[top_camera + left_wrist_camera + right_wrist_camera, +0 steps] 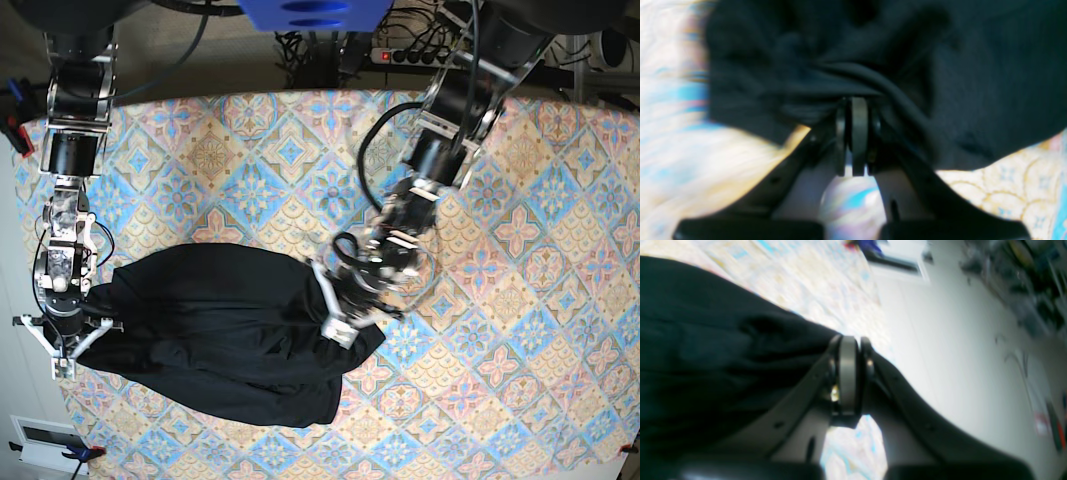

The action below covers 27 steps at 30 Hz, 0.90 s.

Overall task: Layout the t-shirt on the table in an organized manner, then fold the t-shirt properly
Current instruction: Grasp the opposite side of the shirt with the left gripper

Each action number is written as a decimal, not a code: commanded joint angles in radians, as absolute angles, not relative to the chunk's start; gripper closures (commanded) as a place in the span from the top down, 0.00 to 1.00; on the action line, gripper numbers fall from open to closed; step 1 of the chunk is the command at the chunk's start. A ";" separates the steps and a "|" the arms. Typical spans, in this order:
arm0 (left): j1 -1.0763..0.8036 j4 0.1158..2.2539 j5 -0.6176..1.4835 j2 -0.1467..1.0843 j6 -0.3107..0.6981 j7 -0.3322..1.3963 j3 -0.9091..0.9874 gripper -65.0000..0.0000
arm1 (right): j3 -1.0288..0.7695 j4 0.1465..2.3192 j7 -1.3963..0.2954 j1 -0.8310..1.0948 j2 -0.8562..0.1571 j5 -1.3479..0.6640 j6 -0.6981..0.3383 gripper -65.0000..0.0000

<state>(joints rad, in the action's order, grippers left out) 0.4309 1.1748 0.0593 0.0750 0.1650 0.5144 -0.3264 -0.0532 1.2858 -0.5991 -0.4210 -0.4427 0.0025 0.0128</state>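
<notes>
A: Support surface? 
B: Desk, covered edge to edge by a pastel cloth of blue, pink and cream diamond medallions.

A: Lying directly on it? 
B: One black t-shirt, bunched and creased, at the near-left part.

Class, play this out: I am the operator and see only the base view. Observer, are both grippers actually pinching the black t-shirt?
Observer: The left gripper is shut on a bunched fold of the t-shirt.
Operator: And the right one?
Observer: The right gripper is shut too, with the shirt's edge running up to its fingertips.
Operator: What lies under the left grip?
Observer: The table shows bare just below the pinched cloth.
</notes>
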 commanded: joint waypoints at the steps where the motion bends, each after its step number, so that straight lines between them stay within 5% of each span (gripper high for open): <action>1: 0.441 1.313 0.085 0.107 0.154 0.504 -0.285 0.00 | -0.059 1.308 -0.562 -0.456 -0.456 0.005 0.015 0.00; 16: 0.077 2.038 0.288 0.357 0.162 0.717 -0.053 0.00 | -0.058 1.342 -0.559 -0.455 -0.453 0.007 0.015 0.00; 27: -0.160 2.028 0.564 0.575 0.163 0.723 0.064 0.00 | -0.056 1.348 -0.559 -0.455 -0.450 0.007 0.015 0.00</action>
<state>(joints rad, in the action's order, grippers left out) -0.1780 2.0144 0.5579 0.5686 0.1619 0.7563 0.0597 -0.0494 1.3270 -0.5842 -0.4240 -0.4309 0.0006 0.0032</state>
